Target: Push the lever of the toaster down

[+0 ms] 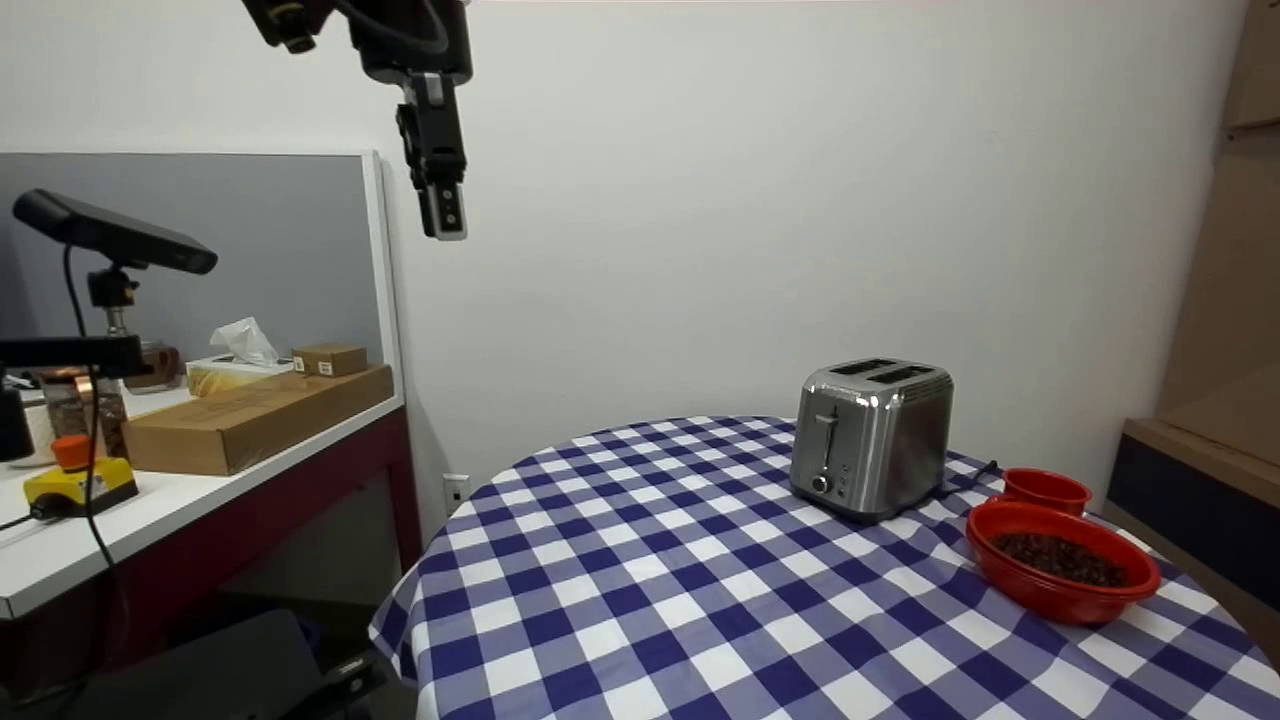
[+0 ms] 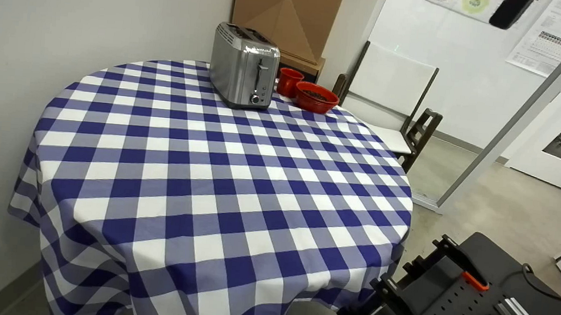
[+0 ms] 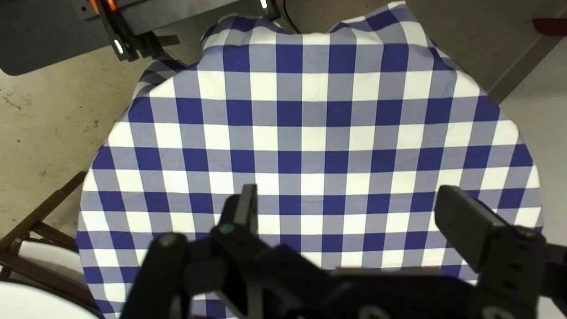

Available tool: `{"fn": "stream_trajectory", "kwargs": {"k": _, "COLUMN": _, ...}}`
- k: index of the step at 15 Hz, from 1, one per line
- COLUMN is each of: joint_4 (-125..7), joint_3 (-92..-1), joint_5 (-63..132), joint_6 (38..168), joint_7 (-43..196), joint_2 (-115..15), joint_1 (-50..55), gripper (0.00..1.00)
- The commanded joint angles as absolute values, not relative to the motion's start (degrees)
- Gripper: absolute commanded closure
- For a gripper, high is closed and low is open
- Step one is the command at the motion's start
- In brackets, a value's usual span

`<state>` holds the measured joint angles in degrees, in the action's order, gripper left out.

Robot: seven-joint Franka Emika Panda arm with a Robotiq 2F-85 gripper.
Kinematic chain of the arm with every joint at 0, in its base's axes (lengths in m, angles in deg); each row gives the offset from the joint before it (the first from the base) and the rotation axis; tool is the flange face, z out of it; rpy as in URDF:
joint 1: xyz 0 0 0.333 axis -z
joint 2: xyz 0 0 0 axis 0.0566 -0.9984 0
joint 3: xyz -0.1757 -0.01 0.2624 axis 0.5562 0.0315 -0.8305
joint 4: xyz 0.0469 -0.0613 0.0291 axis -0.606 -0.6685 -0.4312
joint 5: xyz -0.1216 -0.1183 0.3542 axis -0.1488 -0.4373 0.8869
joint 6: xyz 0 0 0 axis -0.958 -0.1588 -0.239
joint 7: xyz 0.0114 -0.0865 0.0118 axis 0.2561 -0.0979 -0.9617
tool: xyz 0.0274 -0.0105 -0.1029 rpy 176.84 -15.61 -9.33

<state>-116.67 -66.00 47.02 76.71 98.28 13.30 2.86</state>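
Pincer (image 1: 444, 212) hangs well apart from the toaster (image 1: 872, 440)

The silver toaster stands upright on the bench (image 1: 640, 600), on a blue-and-white checked cloth (image 2: 208, 182), and from here I can see its lever (image 2: 263, 68) near the top of its slot (image 2: 257, 83). Higher than the toaster, the pincer is released, its two fingers (image 3: 463, 223) spread wide. Near the toaster sit a red cup (image 2: 286, 84) and a red bowl (image 1: 1060, 598) with small dark bits (image 1: 1060, 558) in it.

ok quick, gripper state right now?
Gripper: open, jaws spread wide in the wrist view, nothing held between them.
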Motion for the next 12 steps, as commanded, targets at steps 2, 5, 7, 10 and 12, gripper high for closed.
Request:
{"fn": "stream_trajectory", "kwargs": {"k": 2, "joint_4": -106.4, "joint_3": -65.2, "joint_5": 41.4, "joint_6": 80.3, "joint_7": 99.3, "joint_2": -3.2, "joint_1": 8.7, "gripper": 0.00}}
{"fn": "stream_trajectory", "kwargs": {"k": 5, "joint_4": -98.7, "joint_3": -64.1, "joint_5": 37.8, "joint_6": 80.4, "joint_7": 100.2, "joint_2": -12.7, "joint_1": 10.7, "gripper": 0.00}}
{"fn": "stream_trajectory", "kwargs": {"k": 7, "joint_4": -92.9, "joint_3": -63.5, "joint_5": 35.7, "joint_6": 80.1, "joint_7": 100.9, "joint_2": -19.3, "joint_1": 11.4, "gripper": 0.00}}
{"fn": "stream_trajectory", "kwargs": {"k": 10, "joint_4": -83.8, "joint_3": -61.2, "joint_5": 34.4, "joint_6": 80.3, "joint_7": 100.1, "joint_2": -28.7, "joint_1": 9.8, "gripper": 0.00}}
{"fn": "stream_trajectory", "kwargs": {"k": 12, "joint_4": -78.8, "joint_3": -59.8, "joint_5": 34.4, "joint_6": 80.7, "joint_7": 99.8, "joint_2": -33.5, "joint_1": 8.3, "gripper": 0.00}}
